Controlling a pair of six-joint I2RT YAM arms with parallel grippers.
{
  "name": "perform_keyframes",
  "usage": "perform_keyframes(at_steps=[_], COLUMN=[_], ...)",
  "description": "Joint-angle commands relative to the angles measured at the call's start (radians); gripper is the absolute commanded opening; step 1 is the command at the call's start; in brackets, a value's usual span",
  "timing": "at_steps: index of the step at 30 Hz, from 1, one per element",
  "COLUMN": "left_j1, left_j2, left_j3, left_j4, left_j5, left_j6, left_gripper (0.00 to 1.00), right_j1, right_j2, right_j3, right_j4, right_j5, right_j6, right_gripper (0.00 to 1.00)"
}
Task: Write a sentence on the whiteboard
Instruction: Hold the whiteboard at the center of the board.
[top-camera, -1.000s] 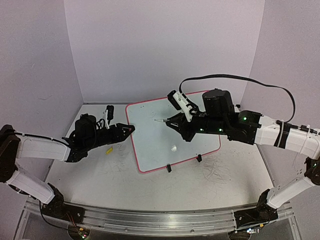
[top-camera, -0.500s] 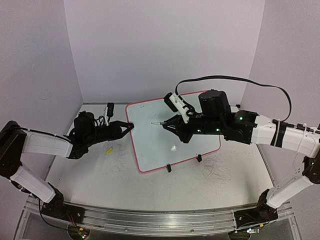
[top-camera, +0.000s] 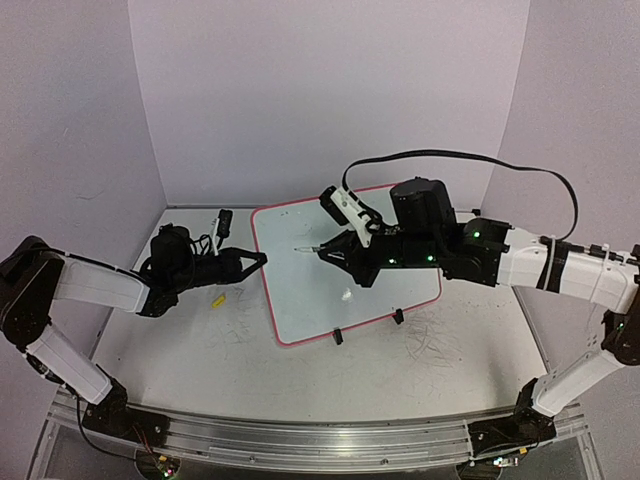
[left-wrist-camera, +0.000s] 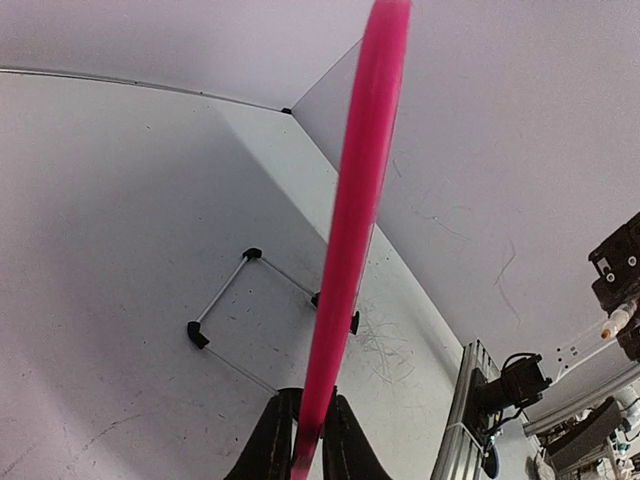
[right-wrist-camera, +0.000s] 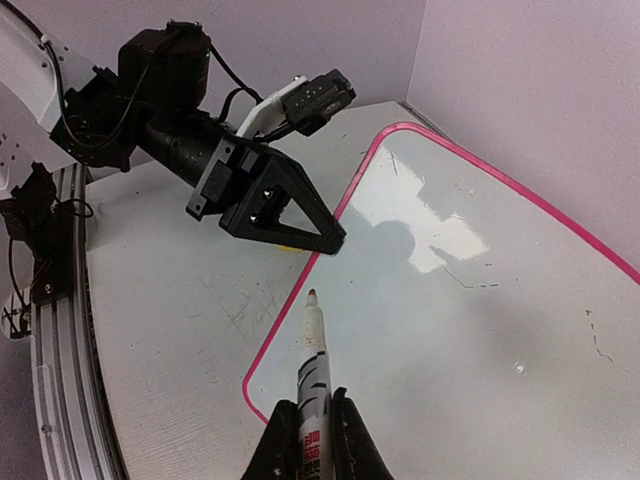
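The whiteboard (top-camera: 300, 305), glossy white with a red-pink rim, lies in the middle of the table. My left gripper (top-camera: 262, 258) is shut on its left edge. The left wrist view shows the rim (left-wrist-camera: 350, 230) running up from between my closed left gripper (left-wrist-camera: 305, 450). My right gripper (top-camera: 325, 252) is shut on a white marker (right-wrist-camera: 312, 370) and holds it over the board's left part (right-wrist-camera: 480, 330). The marker tip points at the rim close to the left gripper (right-wrist-camera: 335, 243). I cannot tell whether the tip touches. No yellow-green sentence shows, only a few faint specks.
A yellow cap (top-camera: 217, 299) lies on the table left of the board. A small white glare shows on the board. Two black clip feet (top-camera: 337, 336) sit on its near edge. Grey scribbles (top-camera: 435, 340) mark the table. Walls close in left, back and right.
My right gripper has carried the marker leftward across the board towards its left edge. My left arm has shifted slightly and stays at that edge.
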Motion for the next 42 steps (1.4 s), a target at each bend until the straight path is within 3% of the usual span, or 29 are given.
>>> perform_keyframes(at_steps=[1,15,25,31,42], left_j1=[0.002,0.002,0.002,0.003,0.002], left_j2=[-0.009,-0.018,-0.032,-0.035,-0.036], left_j3=[0.007,-0.009,-0.014,0.0,-0.013], left_j4=[0.062,0.062,0.061,0.062,0.061], left_j5=[0.046,0.045,0.031,0.01,0.009], left_j6=[0.063,0.103,0.093,0.062,0.079], left_gripper=[0.09,0.0,0.01,0.09,0.02], right_j1=[0.013,0.023,0.024,0.024,0.028], right_j2=[0.032,0.05,0.005,-0.012,0.036], right_j3=[0.065,0.075,0.037,0.031,0.043], right_j4=[-0.004,0.01,0.04,0.047,0.045], right_j5=[0.023,0.146,0.148,0.121,0.105], right_j6=[-0.008,0.064,0.044,0.033,0.03], right_gripper=[0.0,0.0,0.0,0.0,0.0])
